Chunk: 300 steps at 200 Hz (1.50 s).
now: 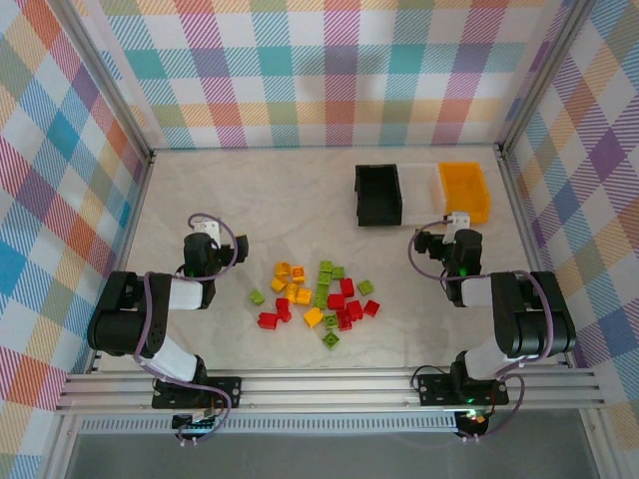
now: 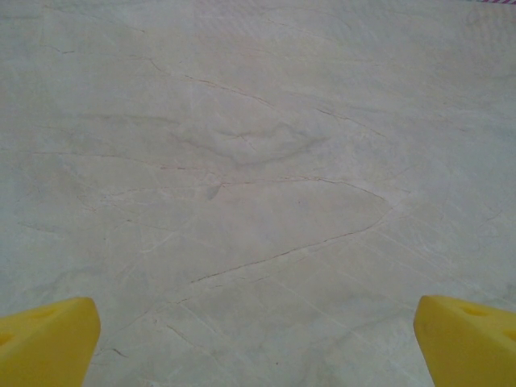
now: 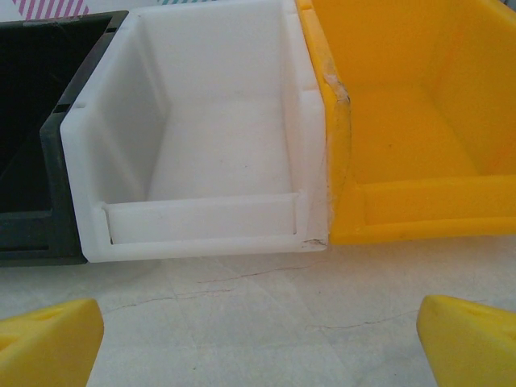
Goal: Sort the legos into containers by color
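Pale, crack-veined counter point(image 1: 260, 200) carries black bin point(image 1: 379, 195). White bin point(image 1: 420, 172) and orange-yellow bin point(image 1: 465, 192) adjoin on its right. Legos point(image 1: 315, 294) lie scattered nearer, leftward.

— How many small open rectangular plastic bins point(image 1: 423, 168) do we count?
— Three: one black bin point(image 1: 378, 195), one white bin point(image 1: 419, 190), one orange-yellow bin point(image 1: 465, 190).
— And the small square studded plastic bricks point(image 1: 321, 296)?
— We count roughly six yellow-orange bricks point(image 1: 283, 269), eight red bricks point(image 1: 268, 320) and eight lime green bricks point(image 1: 257, 296); they crowd together, so we can't be exact.

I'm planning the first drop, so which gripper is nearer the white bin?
Right. The right gripper sits just in front of the white bin, facing it. The left gripper is far off to its left, beyond the lego pile.
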{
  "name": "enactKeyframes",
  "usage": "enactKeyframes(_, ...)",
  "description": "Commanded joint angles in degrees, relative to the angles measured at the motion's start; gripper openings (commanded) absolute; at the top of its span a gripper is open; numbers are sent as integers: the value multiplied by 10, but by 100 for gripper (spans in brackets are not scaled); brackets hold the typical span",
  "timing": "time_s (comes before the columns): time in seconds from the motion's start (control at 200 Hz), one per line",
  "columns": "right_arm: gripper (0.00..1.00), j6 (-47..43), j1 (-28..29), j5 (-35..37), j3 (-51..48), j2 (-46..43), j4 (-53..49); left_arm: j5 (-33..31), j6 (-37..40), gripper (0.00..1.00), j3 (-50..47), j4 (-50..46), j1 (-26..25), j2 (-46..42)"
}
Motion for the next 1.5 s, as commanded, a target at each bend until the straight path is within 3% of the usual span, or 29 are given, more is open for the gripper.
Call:
enactKeyframes(0.0, 100, -6, -3, -16, 12, 2, 3, 4, 7, 100, 13, 4, 2, 2)
enactKeyframes(0.145, 100, -4, -7, -22, 25, -14, -30, -1, 5, 100, 26, -27, 2, -13)
enactKeyframes(0.28, 100, 0, -6, -10, 98, -76, -213, -5, 4, 100, 80, -167, 2, -77)
enactKeyframes(0.44, 100, 70, -1, 25, 148, -114, -318, -14, -32, 100, 62, -158, 2, -178)
enactKeyframes(0.505, 100, 102, 8, 73, 167, -128, -345, -21, -67, 100, 57, -131, 2, -216)
enactKeyframes(0.565, 100, 182, 7, 129, 186, -134, -375, -64, -140, 100, 65, -122, 2, -234)
enactKeyframes(0.635, 100, 398, -3, 183, 233, -133, -509, -182, -326, 100, 105, -221, 3, -249)
enactKeyframes(0.65, 100, 411, -8, 172, 240, -130, -532, -197, -372, 100, 120, -266, 2, -252)
enactKeyframes(0.68, 100, 382, -28, 68, 242, -123, -511, -219, -484, 100, 155, -394, 7, -260)
enactKeyframes(0.705, 100, 373, -32, 30, 244, -114, -493, -220, -521, 100, 171, -427, 10, -260)
enactKeyframes(0.79, 98, 351, -29, -19, 251, -85, -465, -148, -460, 100, 180, -408, 15, -259)
enactKeyframes(0.855, 97, 320, -19, -32, 281, -60, -488, -137, -471, 100, 176, -406, 15, -264)
enactKeyframes(0.97, 98, 269, -4, -9, 370, -5, -593, -94, -477, 100, 172, -413, 14, -286)
enactKeyframes(1.225, 94, 203, -4, 64, 534, 125, -702, 30, -470, 98, 200, -451, 2, -270)
enactKeyframes(1.495, 78, 158, -4, 83, 664, 263, -751, 60, -452, 94, 173, -452, -58, -263)
